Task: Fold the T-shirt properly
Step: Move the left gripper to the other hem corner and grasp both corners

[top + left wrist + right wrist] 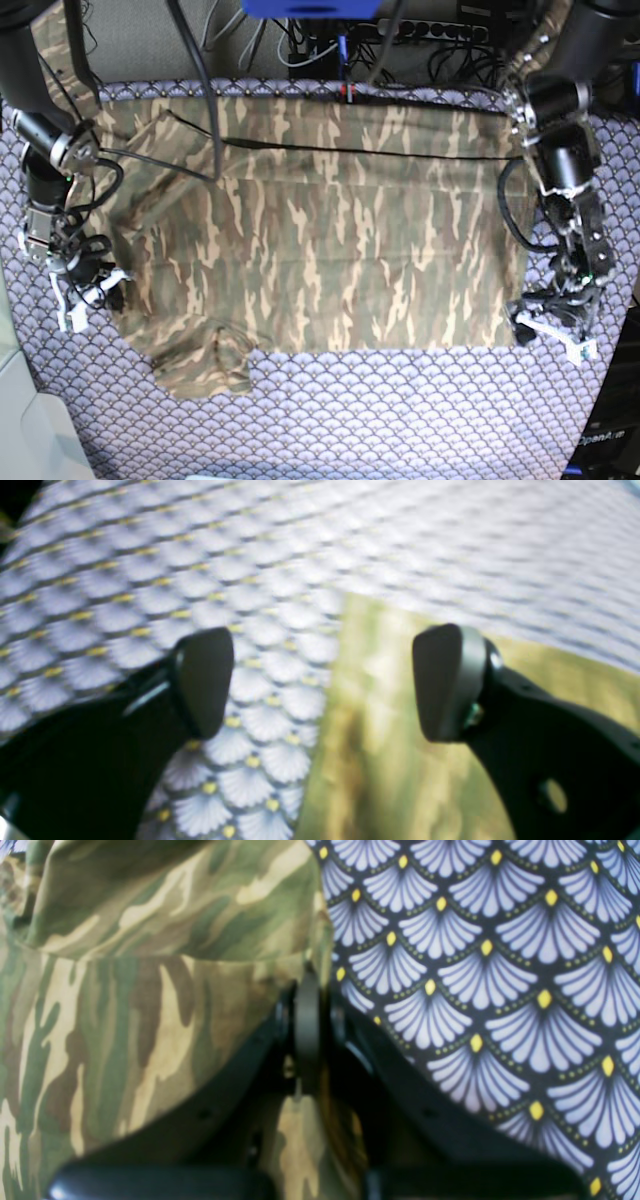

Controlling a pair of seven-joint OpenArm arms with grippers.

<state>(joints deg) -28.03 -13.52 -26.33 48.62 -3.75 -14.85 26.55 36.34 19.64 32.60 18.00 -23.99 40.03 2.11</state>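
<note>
T-shirt [330, 220] lies spread on the tablecloth [400, 400]. Right gripper [307, 990] pinches its side edge w/ jaws closed, prob. to lift for folding; left gripper [322, 680] hovers wide over the opposite edge, holding nothing.

From my left wrist camera I see the left gripper [322, 682] with both jaws standing wide apart and nothing between them. Under it a corner of the T-shirt [400, 760] lies flat on the tablecloth [150, 580]. The shirt's straight edge passes between the two fingers [205, 680], closer to the right one. The picture is rather blurred.
</note>
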